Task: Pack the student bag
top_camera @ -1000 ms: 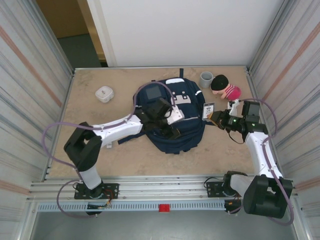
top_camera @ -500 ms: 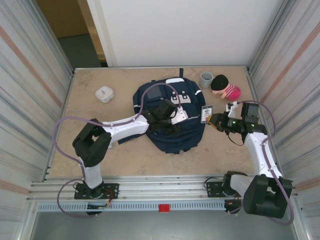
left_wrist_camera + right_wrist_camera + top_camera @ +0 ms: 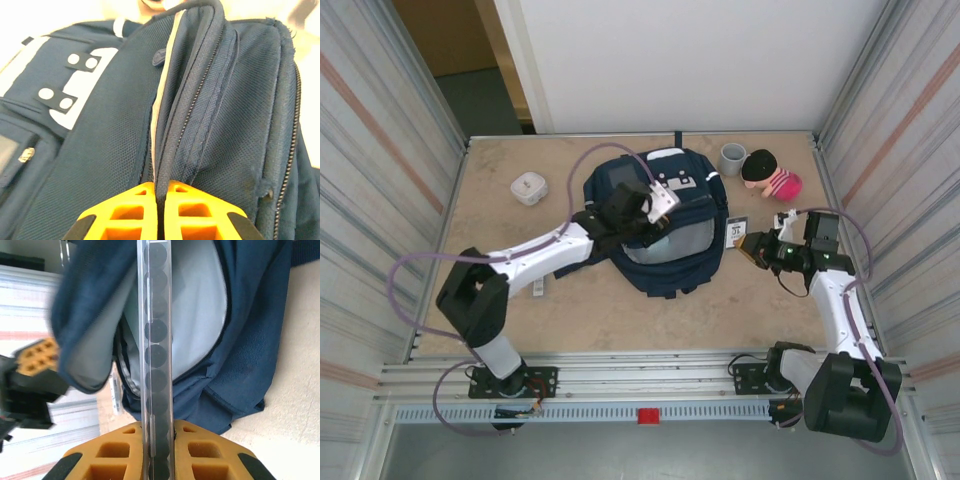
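Observation:
The student bag (image 3: 665, 225), a navy backpack, lies mid-table with its top flap raised, so the pale grey lining (image 3: 670, 240) shows. My left gripper (image 3: 650, 205) is shut on the flap's corded edge (image 3: 167, 150), pinched between the orange fingers (image 3: 135, 210). The white patch with dark dots (image 3: 75, 95) sits to the left of that edge. My right gripper (image 3: 757, 247) hovers just right of the bag, shut on a thin clear flat case (image 3: 157, 340) with a row of dark discs inside. Seen from the right wrist, the case stands edge-on before the bag's open mouth (image 3: 195, 300).
A small white container (image 3: 528, 187) rests at the back left. A grey cup (image 3: 732, 158) and a pink plush toy with dark hair (image 3: 772, 175) stand at the back right. Ribbed metal walls (image 3: 380, 200) close in both sides.
My left gripper closed on the bag's flap edge and pulled it up and back, opening the bag and shifting it. The right gripper kept the case nearly still.

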`<state>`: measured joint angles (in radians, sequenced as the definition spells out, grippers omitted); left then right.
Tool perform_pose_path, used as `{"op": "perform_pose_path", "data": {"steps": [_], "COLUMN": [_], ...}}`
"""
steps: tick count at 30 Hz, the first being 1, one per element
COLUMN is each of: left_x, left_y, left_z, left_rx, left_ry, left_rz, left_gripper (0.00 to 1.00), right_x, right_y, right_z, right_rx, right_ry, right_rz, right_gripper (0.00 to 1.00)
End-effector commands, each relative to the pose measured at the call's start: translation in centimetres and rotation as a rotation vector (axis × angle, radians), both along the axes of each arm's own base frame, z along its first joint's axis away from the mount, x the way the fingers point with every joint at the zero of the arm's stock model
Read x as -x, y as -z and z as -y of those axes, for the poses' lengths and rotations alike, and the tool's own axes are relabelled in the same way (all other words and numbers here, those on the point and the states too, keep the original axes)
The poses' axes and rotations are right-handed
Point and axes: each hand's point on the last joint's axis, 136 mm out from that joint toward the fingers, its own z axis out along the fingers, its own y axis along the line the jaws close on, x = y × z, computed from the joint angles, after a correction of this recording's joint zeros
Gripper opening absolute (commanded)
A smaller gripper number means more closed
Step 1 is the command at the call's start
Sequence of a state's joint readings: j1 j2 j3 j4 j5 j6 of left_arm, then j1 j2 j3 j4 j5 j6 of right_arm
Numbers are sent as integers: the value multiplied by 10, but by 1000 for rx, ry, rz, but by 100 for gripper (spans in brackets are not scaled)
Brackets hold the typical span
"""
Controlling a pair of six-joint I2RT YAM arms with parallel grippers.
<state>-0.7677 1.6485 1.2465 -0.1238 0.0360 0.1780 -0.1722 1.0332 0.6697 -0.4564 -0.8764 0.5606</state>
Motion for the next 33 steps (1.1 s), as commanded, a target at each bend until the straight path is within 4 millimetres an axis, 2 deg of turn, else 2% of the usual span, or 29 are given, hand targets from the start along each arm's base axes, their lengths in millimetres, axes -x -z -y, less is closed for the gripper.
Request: {"op": "perform_pose_path", "data": {"steps": [1, 5, 8, 11, 16, 21, 27, 33], "left_x": [0, 0, 2, 5, 7, 8, 8, 4], "left_y": [-67, -93, -105, -112, -122, -125, -128, -129], "left_z": [0, -5, -6, -7, -12, -15, -16, -16], "left_rx": [228, 308, 339, 368, 422, 437, 454, 453], "left_ry": [-19, -11, 4, 24, 23, 24, 22, 10], "left_rz": [10, 4, 7, 2, 0, -2, -1, 4], "left_gripper": [0, 0, 0, 0, 0, 0, 0, 0], "right_x": [7, 9, 1, -14, -44, -74, -114, -128], "right_y": [-2, 6, 8, 10, 28, 37, 59, 71], "right_z": [-20, -52, -73, -87, -108, -131, -138, -144], "right_rx": [-85, -96, -89, -84, -72, -74, -34, -3], "right_ry": [-53, -137, -188, -229, -266, -293, -223, -222], "right_rz": [4, 2, 17, 29, 7, 12, -29, -47], "right_gripper": [17, 17, 17, 17, 16, 16, 16, 18]}}
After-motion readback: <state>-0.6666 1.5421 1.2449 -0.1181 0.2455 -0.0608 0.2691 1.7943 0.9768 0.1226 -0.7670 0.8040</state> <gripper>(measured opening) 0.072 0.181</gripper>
